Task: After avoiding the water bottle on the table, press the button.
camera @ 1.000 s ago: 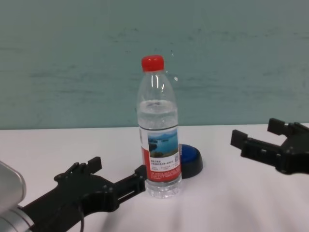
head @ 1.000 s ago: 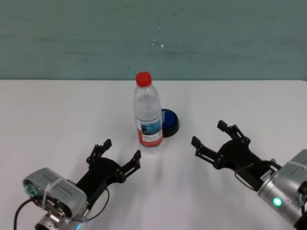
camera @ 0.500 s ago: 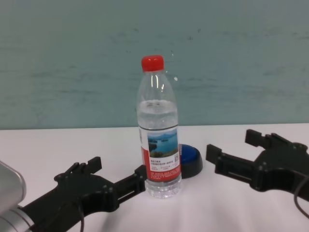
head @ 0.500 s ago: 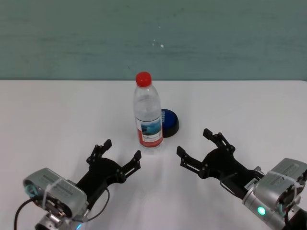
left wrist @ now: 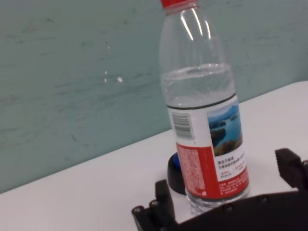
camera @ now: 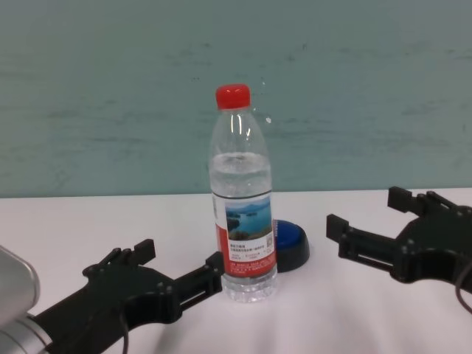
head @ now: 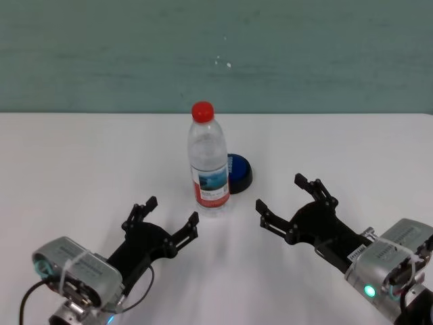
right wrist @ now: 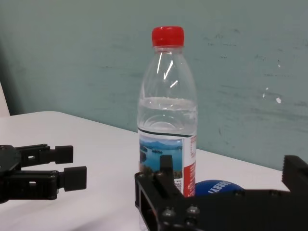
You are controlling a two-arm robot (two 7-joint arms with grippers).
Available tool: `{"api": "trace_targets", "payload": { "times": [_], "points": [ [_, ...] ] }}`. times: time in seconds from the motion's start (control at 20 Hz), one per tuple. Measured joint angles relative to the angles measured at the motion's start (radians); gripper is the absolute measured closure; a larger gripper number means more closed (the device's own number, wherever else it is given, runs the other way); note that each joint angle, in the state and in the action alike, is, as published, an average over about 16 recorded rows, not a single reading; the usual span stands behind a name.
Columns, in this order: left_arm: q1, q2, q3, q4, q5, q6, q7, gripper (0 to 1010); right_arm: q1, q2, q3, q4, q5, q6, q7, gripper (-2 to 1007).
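Observation:
The water bottle (head: 208, 166), clear with a red cap and a lake label, stands upright on the white table (head: 81, 156). The blue button (head: 239, 172) sits just behind it to the right, partly hidden. My left gripper (head: 172, 211) rests open in front and to the left of the bottle, one fingertip close to its base (camera: 243, 284). My right gripper (head: 280, 193) hangs open right of the bottle and nearer to me than the button, touching neither. In the right wrist view the bottle (right wrist: 167, 120) and button (right wrist: 216, 187) lie beyond its fingers (right wrist: 154, 187).
A teal wall (head: 216, 54) rises behind the table's far edge. White tabletop stretches on both sides of the bottle and behind the button. The left gripper (right wrist: 67, 173) shows far off in the right wrist view.
The right gripper swung left toward the bottle and nearer to me, then eased back a little to the right. The left gripper, bottle and button have not moved.

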Motion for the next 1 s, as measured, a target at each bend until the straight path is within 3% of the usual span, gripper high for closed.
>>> {"api": "trace_targets", "payload": {
  "times": [0.3, 0.7, 1.0],
  "points": [
    [0.000, 0.000, 0.000, 0.000, 0.000, 0.000, 0.000, 10, 0.007, -0.004, 0.001, 0.015, -0.013, 0.000, 0.005, 2],
    [0.000, 0.000, 0.000, 0.000, 0.000, 0.000, 0.000, 10, 0.016, -0.011, 0.006, 0.068, 0.003, 0.001, 0.032, 2],
    [0.000, 0.000, 0.000, 0.000, 0.000, 0.000, 0.000, 10, 0.016, -0.015, 0.018, 0.105, 0.025, -0.015, 0.052, 2]
  ]
}}
